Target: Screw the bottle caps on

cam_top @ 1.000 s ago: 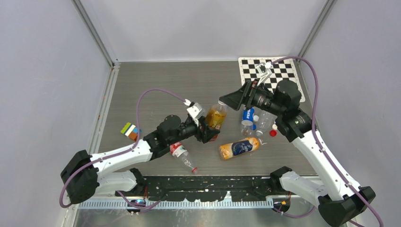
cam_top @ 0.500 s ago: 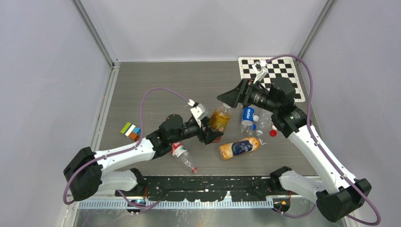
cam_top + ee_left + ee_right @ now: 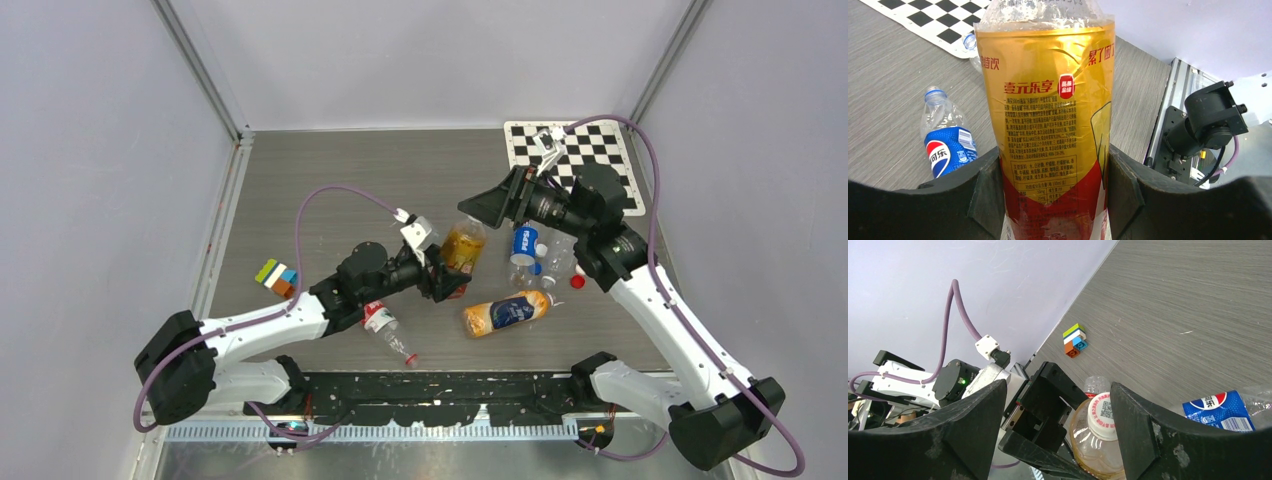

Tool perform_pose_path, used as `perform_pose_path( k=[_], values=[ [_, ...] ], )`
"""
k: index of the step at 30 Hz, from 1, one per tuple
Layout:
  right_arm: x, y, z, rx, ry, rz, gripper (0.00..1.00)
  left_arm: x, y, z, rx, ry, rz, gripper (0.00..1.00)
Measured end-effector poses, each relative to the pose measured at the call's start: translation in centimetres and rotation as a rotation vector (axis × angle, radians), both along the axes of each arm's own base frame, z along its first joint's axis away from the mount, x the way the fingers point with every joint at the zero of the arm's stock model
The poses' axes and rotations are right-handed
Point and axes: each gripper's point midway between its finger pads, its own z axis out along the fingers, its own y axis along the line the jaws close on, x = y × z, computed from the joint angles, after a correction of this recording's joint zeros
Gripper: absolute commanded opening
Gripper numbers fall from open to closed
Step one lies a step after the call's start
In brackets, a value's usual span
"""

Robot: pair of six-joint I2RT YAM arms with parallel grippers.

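left gripper (image 3: 1054, 195) clamped on the lower body of the gold-labelled bottle (image 3: 1048, 100), a finger pressed to each side of the label, bottle lifted off the table (image 3: 330, 190). the bottle's long axis runs from those jaws up and away, neck end toward the right arm. white cap (image 3: 1106, 415) sits on that neck, printed top facing the right wrist camera; how far it is threaded on cannot be told. right gripper (image 3: 1057, 390) spread wide and holding nothing, and in its own view the cap lies in the gap between the fingers, close to the one on the right of that view; contact or not, cannot tell. top view puts the right fingertips just at the bottle's mouth. judgement: right arm is the one to turn the cap, and it needs centring on the cap, in line with the neck, before closing, since an off-centre pinch could tip the cap. beyond: blue-labelled bottle (image 3: 945, 145) lying on its side, orange bottle (image 3: 507, 312) lying on its side, a loose red cap (image 3: 577, 282) just beside them, colour blocks (image 3: 1074, 340) well apart.
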Motion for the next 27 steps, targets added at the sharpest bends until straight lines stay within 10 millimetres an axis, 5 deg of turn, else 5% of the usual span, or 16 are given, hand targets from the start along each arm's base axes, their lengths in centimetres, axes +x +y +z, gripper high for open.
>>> perform_pose_path(
  k=[11, 27],
  values=[
    [-1.1, -0.8, 1.4, 0.014, -0.044, -0.021, 0.81, 1.1, 0.9, -0.6, 0.029, 0.013, 0.082, 0.00],
    [0.9, -1.2, -0.2, -0.021, 0.000, -0.104, 0.81, -0.4, -0.5, 1.1, -0.038, -0.027, -0.035, 0.00]
  ],
)
